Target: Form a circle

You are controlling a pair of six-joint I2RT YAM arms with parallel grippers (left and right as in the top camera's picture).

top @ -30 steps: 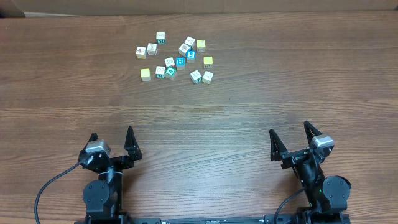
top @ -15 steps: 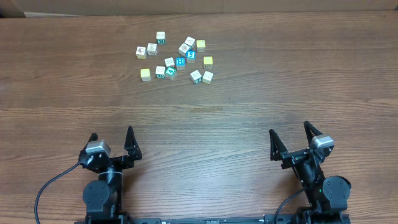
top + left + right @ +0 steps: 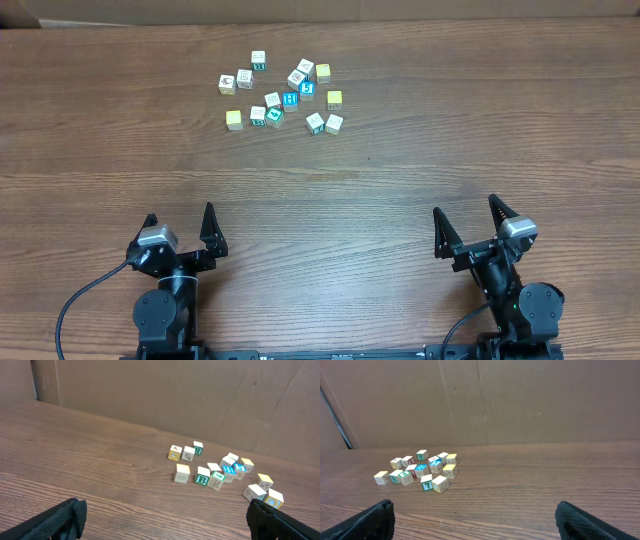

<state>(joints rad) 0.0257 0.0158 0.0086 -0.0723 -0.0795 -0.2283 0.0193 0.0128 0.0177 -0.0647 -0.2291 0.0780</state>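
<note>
Fifteen or so alphabet cubes (image 3: 290,99) are the material for the circle, and no ring exists yet. Items run from largest to smallest.

(a) Wooden table (image 3: 420,140): bare brown planks carry everything. A cardboard wall (image 3: 520,400) closes off its far edge.

(b) Left gripper (image 3: 179,213) and right gripper (image 3: 465,205): both sit at the near edge, well apart from each other and from the cubes. Each has its jaws spread wide with nothing between them. This reads as a parked, ready pose, placed so that either arm can reach forward. In the left wrist view the cluster lies ahead and to the right; in the right wrist view, ahead and to the left.

(c) Cube cluster: a loose, irregular scatter at the far centre-left of the table, nearer the left arm. Its middle is crowded, with several blue and white cubes touching or just beside one another. Judged from this, fingers would find little room there, so outlying cubes look easier to take first.

(d) Outliers: a yellow cube (image 3: 234,119) at the near-left rim; a white cube with a dark mark (image 3: 227,84) at the far left; a white-and-teal cube (image 3: 259,60) farthest back; and a white-teal cube (image 3: 315,123) paired with a pale yellow cube (image 3: 334,124) at the near right.

(e) Obstructions: nothing stands between the grippers and the cubes. Open wood surrounds the cluster on every side, which leaves room to lay out a ring.
</note>
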